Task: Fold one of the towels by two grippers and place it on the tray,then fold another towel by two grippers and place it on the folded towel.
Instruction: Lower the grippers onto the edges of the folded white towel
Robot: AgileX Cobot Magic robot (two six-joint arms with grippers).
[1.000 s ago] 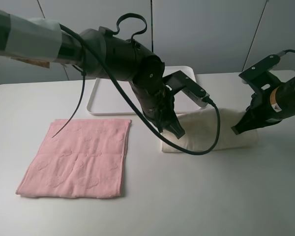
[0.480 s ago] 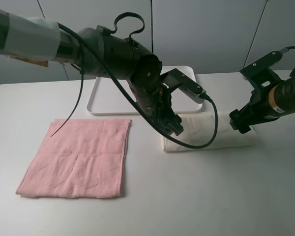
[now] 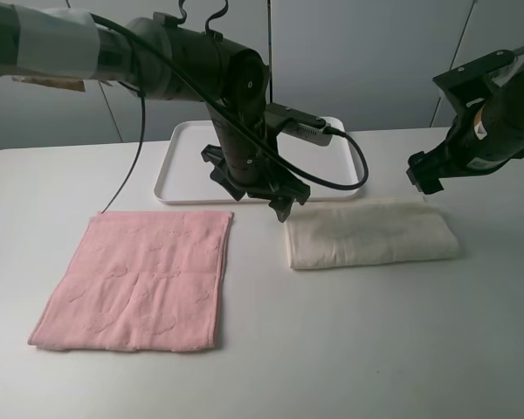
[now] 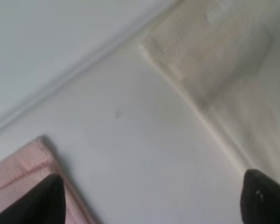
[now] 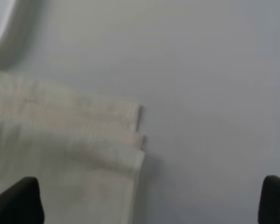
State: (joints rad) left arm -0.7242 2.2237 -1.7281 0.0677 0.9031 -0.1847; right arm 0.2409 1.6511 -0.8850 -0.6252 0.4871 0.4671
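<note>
Bright, even light; the cream towel (image 3: pixel 371 243) casts only a faint soft shadow on the table (image 3: pixel 332 349). Both wrist views are blurred.

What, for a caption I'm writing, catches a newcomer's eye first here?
The pink towel lies flat on the left of the table, with the folded cream towel right of centre. Above the cream towel's ends hang the left end effector, by the white tray, and the right end effector, both open and empty.

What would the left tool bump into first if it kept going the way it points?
Probably the bare table, in the gap between the pink towel and the cream towel. The left tool points at that strip, open; depth is hard to judge.
</note>
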